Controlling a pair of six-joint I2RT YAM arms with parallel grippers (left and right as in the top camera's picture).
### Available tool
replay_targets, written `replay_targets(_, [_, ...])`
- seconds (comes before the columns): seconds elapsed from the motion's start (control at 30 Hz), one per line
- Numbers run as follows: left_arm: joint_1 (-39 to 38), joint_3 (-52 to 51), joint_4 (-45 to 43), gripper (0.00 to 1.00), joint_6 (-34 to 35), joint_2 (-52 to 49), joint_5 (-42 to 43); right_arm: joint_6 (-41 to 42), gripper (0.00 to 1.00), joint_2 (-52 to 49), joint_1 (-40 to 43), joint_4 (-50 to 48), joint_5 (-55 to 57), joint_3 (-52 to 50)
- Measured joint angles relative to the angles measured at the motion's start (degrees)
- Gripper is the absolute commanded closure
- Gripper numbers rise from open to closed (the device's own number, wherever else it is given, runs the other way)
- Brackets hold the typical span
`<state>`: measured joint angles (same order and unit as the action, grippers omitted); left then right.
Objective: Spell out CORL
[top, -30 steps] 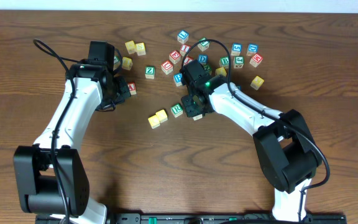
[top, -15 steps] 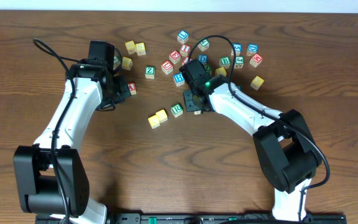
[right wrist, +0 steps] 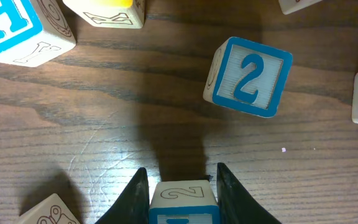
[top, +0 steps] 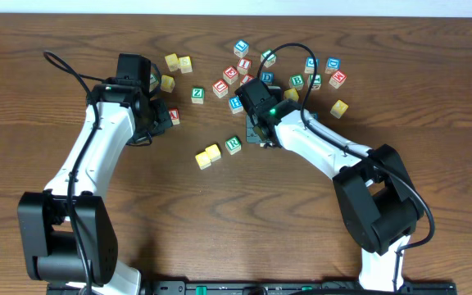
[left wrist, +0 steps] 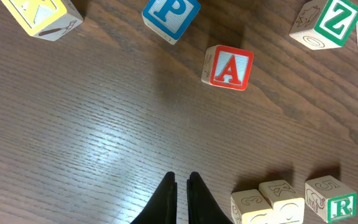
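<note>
- Two yellow-faced cubes [top: 204,160] lie touching on the wooden table [top: 301,238]. The green R cube [top: 233,144] is just beside them, and the three form one slanted row.
- We see the right gripper [right wrist: 182,176] clamped on a blue-faced cube [right wrist: 184,198], with one finger against each side. The frame edge cuts off its letter.
- From overhead, that gripper sits just right of the green R cube and hides the cube it holds.
- The left gripper [left wrist: 181,190] is pinched together on nothing, with only a thin slit between its fingers, over bare wood.
- A red A cube [left wrist: 229,67] lies apart ahead of the left gripper, and a blue 2 cube [right wrist: 248,76] lies ahead of the right.
</note>
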<state>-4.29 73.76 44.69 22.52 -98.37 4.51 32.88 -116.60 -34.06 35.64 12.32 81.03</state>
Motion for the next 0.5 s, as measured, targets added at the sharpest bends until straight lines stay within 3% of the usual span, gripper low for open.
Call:
replay_targets(0.07, [0.00, 0.00, 0.00, 0.92, 0.00, 0.00, 0.00, 0.48, 0.60, 0.00, -0.04, 0.02, 0.22, 0.00])
replay_targets(0.2, [0.00, 0.00, 0.00, 0.92, 0.00, 0.00, 0.00, 1.22, 0.53, 0.00, -0.04, 1.20, 0.42, 0.00])
replay_targets(0.5, [0.00, 0.00, -0.39, 0.92, 0.00, 0.00, 0.00, 1.22, 0.50, 0.00, -0.04, 1.31, 0.55, 0.00])
